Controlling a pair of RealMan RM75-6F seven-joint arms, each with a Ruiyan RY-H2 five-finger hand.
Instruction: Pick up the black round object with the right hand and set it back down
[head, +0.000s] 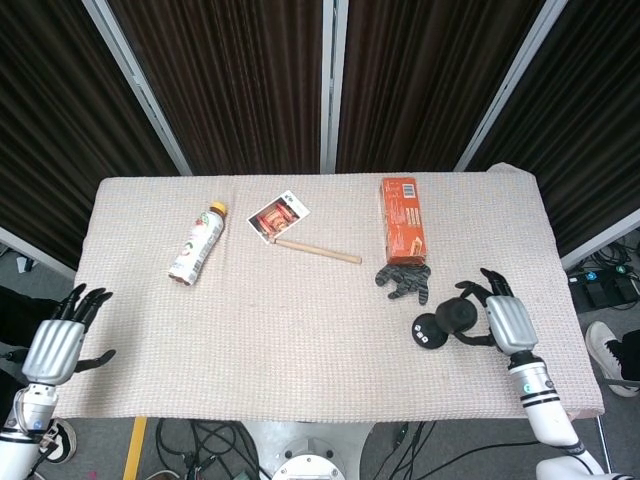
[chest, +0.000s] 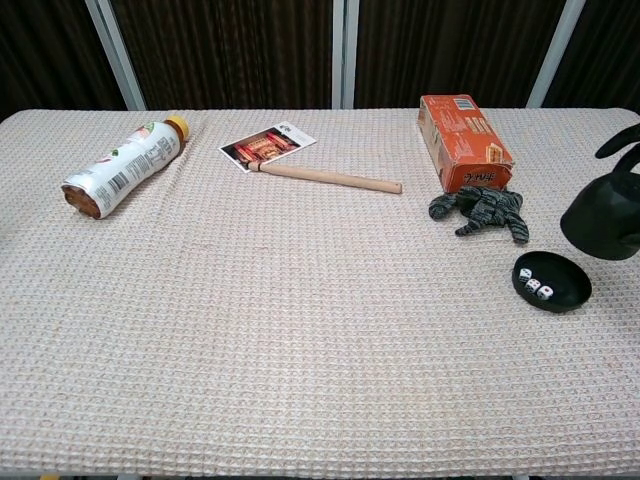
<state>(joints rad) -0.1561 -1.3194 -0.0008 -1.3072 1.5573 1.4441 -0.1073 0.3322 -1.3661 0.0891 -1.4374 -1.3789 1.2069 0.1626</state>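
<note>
Black round object (chest: 604, 218) is up off the table, a dome-shaped cup held in the right hand (head: 508, 322) near the right edge, its fingers (chest: 622, 141) curled around it. Just below and to the left of it, a shallow black dish (chest: 552, 281) sits on the cloth with small white dice (chest: 539, 287) lying in it, apart from the lifted cup.

Off the near left corner of the table (head: 300, 340), the left hand (head: 55, 345) hangs beside the edge, fingers spread and holding nothing.

A little further in from the dish lies a dark grey knitted glove (chest: 479, 211), crumpled, touching the near end of an orange carton (chest: 462, 141). The carton lies flat, running toward the far edge; there is printing on its top and side, but it is too small for me to read.

Toward the middle of the far half, a plain wooden stick (chest: 326, 177) lies at a slant, one end resting at the corner of a small printed card (chest: 267, 146) with a red picture on it; its writing is not legible.

Near the far left, a drink bottle (chest: 123, 166) lies on its side, orange cap pointing to the far edge, its label white and green with text too fine to make out.
</note>
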